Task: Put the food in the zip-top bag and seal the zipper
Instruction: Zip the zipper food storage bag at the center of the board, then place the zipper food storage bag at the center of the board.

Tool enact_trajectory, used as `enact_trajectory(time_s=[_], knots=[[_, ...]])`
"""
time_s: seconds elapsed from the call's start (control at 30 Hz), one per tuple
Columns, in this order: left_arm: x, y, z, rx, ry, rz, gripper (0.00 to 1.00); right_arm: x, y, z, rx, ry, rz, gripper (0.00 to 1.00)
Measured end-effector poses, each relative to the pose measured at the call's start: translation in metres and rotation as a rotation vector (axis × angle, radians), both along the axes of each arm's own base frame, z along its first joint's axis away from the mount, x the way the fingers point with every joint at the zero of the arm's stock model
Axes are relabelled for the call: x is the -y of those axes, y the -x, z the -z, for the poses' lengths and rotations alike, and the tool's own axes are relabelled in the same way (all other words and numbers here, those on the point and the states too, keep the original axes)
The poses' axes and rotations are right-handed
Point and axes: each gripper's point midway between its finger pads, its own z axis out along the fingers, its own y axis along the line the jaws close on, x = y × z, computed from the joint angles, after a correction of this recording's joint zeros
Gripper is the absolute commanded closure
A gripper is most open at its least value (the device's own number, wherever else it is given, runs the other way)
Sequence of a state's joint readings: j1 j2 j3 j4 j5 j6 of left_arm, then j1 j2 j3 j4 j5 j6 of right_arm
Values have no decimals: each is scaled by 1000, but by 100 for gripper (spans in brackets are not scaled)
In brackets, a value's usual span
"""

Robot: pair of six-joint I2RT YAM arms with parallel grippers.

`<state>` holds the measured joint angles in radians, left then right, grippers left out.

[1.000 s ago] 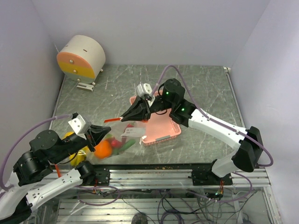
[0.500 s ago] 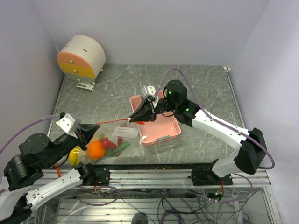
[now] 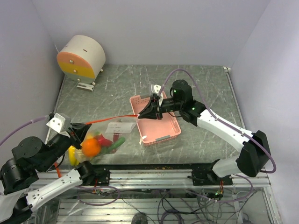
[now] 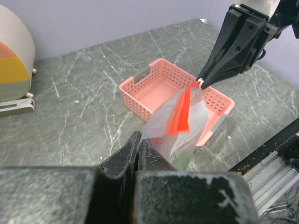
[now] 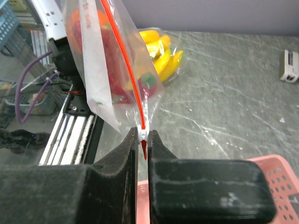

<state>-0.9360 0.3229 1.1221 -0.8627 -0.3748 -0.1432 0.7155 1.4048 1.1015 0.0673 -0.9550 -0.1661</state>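
Note:
The clear zip-top bag (image 3: 105,135) hangs stretched between both grippers near the table's front left. Inside it I see an orange (image 3: 91,147) and some red and green vegetables. The zipper (image 3: 114,118) runs taut as a thin orange-red line. My left gripper (image 3: 87,126) is shut on the bag's left corner (image 4: 154,126). My right gripper (image 3: 139,115) is shut on the white slider (image 5: 144,134) at the zipper's right end, above the pink tray's left rim. In the right wrist view the zipper (image 5: 124,60) rises from the jaws, with the bananas (image 5: 161,52) behind the bag.
The pink tray (image 3: 163,132) sits mid-table under the right gripper. A round white, orange and yellow device (image 3: 80,57) stands at the back left. The metal rail (image 3: 154,172) runs along the front edge. A small white object (image 5: 290,65) lies on the table.
The right gripper slid right along the zipper to over the tray. The left gripper pulled back left with the bag corner, drawing the strip taut, and the food shifted left.

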Motion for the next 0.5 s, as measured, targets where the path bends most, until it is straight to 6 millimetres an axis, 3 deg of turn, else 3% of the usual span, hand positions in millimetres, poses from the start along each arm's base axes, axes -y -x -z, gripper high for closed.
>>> enact_trajectory(time_s=[0.1,0.13,0.23,0.27,0.3,0.5], knots=[[-2,-1,0,0,1,-12,93,5,-7,6,-8,21,28,100],[-2,-1,0,-1,3,-14,93,7,-9,7,-10,25,34,91],[-1,-2,0,-3,8,-16,93,7,-10,7,-17,26,43,38],[-2,-3,0,-3,12,-24,93,8,-12,7,-27,30,55,9],[-2,-4,-1,-3,21,-36,93,8,-15,8,-37,32,71,1],[6,-31,5,-25,53,-154,93,12,-42,6,-123,35,253,0]])
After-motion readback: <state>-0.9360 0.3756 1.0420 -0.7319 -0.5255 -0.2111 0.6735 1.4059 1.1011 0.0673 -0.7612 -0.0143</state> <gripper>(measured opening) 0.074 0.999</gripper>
